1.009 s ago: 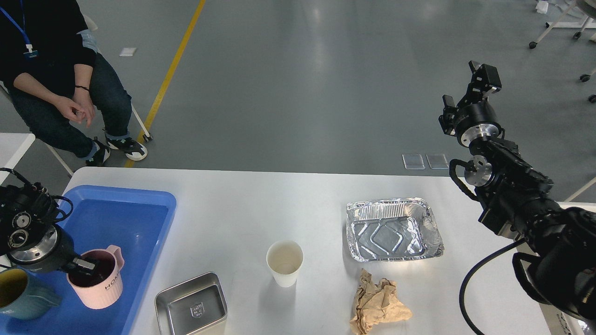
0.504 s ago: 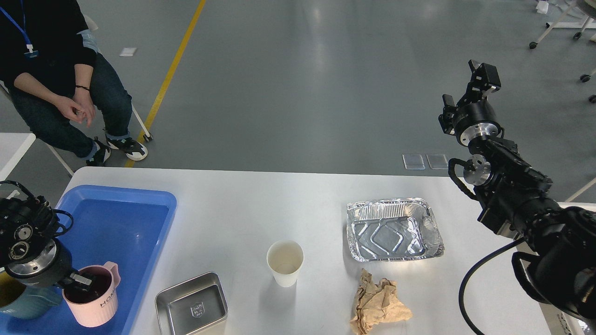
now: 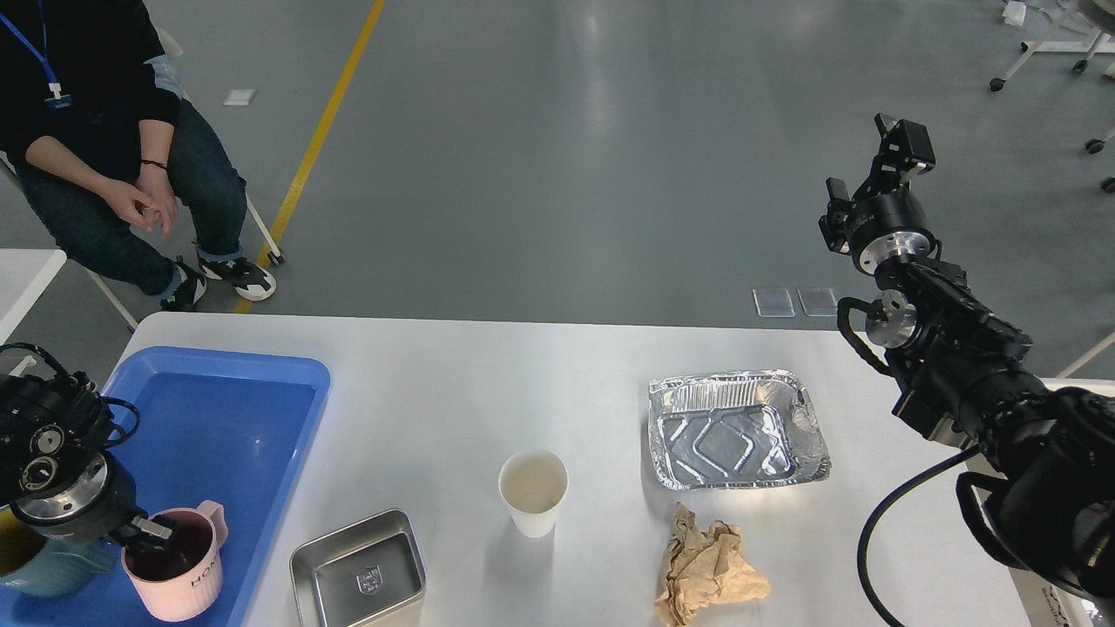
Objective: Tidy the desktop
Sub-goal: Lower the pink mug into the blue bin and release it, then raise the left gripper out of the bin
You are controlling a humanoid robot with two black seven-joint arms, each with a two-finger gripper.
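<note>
The white desktop (image 3: 453, 392) fills the lower half of the head view. On it stand a paper cup (image 3: 532, 492), a foil tray (image 3: 736, 429), a small steel tray (image 3: 359, 575) and a crumpled brown paper (image 3: 706, 566). My left gripper (image 3: 152, 531) is shut on the rim of a pink mug (image 3: 187, 579), which is low in the near part of the blue tray (image 3: 218, 361), beside a teal mug (image 3: 43, 566). My right gripper (image 3: 902, 144) is raised high beyond the table's far right edge, holding nothing; its fingers are wide open.
A seated person (image 3: 87, 131) is at the far left beyond the table. A second white table's corner (image 3: 22, 270) shows at the left edge. My right arm (image 3: 967, 366) hangs over the desktop's right side.
My left gripper has moved the pink mug toward me and left within the blue tray, closer to the teal mug. The right arm has barely moved.
</note>
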